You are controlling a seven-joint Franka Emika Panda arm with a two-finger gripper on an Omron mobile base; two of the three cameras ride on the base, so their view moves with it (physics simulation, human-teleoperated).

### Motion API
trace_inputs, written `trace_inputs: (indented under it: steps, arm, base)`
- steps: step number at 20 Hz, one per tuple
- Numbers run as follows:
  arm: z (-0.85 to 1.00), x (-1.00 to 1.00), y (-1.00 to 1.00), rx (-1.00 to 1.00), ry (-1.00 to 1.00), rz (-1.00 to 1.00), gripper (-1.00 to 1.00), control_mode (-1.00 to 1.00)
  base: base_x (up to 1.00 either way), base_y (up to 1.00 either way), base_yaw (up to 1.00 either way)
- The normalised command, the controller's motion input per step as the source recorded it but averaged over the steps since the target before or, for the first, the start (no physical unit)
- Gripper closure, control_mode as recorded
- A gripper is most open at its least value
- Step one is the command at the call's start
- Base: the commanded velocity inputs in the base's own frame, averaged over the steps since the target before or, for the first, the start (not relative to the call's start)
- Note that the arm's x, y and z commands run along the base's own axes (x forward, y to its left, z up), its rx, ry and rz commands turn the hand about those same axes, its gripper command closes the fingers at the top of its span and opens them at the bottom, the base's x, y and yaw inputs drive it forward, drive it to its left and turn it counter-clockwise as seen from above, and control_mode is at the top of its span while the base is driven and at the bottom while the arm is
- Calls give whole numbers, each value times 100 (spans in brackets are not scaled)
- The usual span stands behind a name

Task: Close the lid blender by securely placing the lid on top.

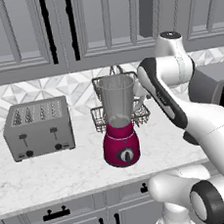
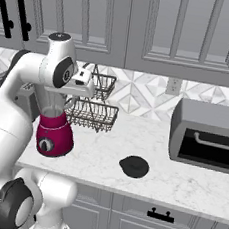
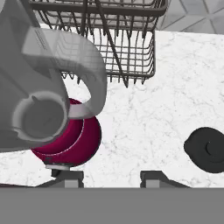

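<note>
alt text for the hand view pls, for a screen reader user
Looking down from above the blender: its clear jar with side handle stands open over the magenta base, and the dark round lid lies apart on the marble counter. A wire rack stands behind; the gripper is open and empty.

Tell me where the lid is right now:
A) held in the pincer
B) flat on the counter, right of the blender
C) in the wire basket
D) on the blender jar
B: the lid lies flat on the counter, apart from the blender and to its right; the jar mouth is uncovered.
</note>
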Motion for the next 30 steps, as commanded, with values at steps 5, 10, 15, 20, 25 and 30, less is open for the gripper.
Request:
trace_inputs:
  steps: [5, 10, 15, 20, 25, 30]
  arm:
    - [-1, -6, -7, 0, -1, -7, -100, -100]
    - [-8, -18, -29, 0, -6, -8, -100, -100]
    - [-12, -25, -41, 0, -2, -7, -100, -100]
    - [-23, -24, -46, 0, 0, -3, -100, -100]
    - [-35, -27, -61, 0, 3, -2, -100, -100]
    - [-41, -26, -64, 0, 5, 0, -100, -100]
  base:
    - [0, 0, 0]
    - [0, 0, 0]
    - [0, 0, 0]
    - [0, 0, 0]
    - [0, 0, 0]
    - [0, 0, 0]
